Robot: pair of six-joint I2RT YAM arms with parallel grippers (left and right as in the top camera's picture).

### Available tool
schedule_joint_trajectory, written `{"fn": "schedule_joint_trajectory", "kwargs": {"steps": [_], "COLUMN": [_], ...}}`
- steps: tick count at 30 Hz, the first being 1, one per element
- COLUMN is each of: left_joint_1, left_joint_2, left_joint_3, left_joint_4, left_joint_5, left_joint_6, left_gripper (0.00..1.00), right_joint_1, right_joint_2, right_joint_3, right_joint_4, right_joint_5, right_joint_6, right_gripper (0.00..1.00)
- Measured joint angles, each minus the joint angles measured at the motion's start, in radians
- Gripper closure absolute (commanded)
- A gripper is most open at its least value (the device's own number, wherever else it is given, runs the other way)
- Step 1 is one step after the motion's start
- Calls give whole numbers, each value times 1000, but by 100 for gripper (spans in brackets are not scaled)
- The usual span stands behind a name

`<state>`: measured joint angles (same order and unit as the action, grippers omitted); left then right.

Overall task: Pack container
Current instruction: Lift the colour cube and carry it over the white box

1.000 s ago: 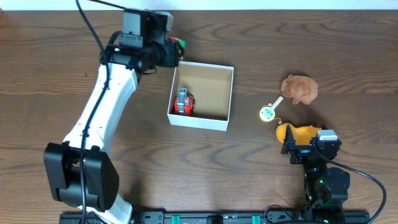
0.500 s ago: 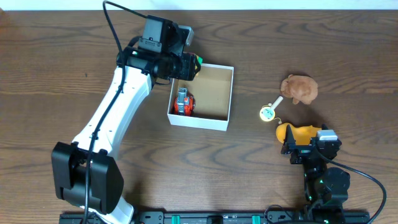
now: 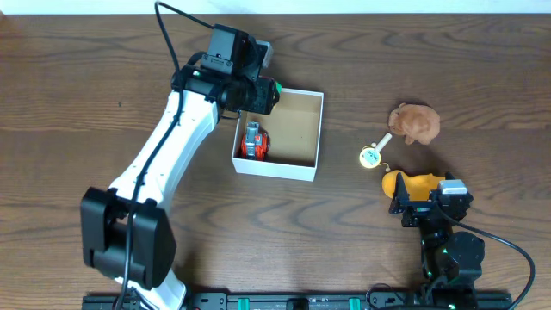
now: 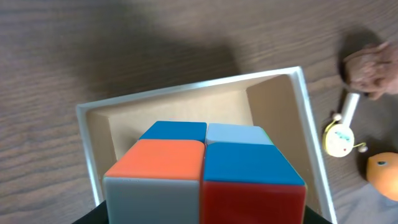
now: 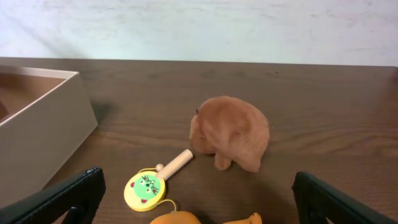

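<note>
L grip (image 3: 261, 93) pinches cube (image 4: 205, 168), box (image 3: 275, 169) below; R grip (image 5: 198, 198) spread | done: 1 red toy (image 3: 253, 141) in box | left: cube; plush (image 3: 415, 123), paddle (image 3: 372, 153), yellow toy (image 3: 406, 183) ahead of R grip

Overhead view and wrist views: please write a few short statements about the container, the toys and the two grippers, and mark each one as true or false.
1. The left gripper holds a multicoloured cube above the container. True.
2. The container has nothing inside. False: a red toy lies in it, close to the left wall in the overhead view.
3. The brown plush toy lies in the container. False: it lies on the table, right of the container and apart from it.
4. The right gripper is open, with nothing between its fingers. True.
5. The round rattle lies on the table between the container and the plush toy. True.
</note>
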<state>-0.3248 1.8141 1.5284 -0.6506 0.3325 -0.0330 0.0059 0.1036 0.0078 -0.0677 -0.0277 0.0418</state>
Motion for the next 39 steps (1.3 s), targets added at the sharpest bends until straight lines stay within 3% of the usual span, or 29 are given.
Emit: {"fn": "schedule_joint_trajectory", "kwargs": {"steps": [16,39], "left_joint_1": [0,-6], "left_joint_2": [104,170], "left_joint_3": [0,0], "left_joint_4": [42,64], "left_joint_5": [-151,-156], "left_joint_6": [0,0], "left_gripper": [68,68], "right_joint_1": [0,0], "right_joint_2": [0,0], "right_joint_3": [0,0], "right_joint_4": [0,0], "right_joint_5": [0,0], "right_joint_6": [0,0], "right_gripper": [1,1]}}
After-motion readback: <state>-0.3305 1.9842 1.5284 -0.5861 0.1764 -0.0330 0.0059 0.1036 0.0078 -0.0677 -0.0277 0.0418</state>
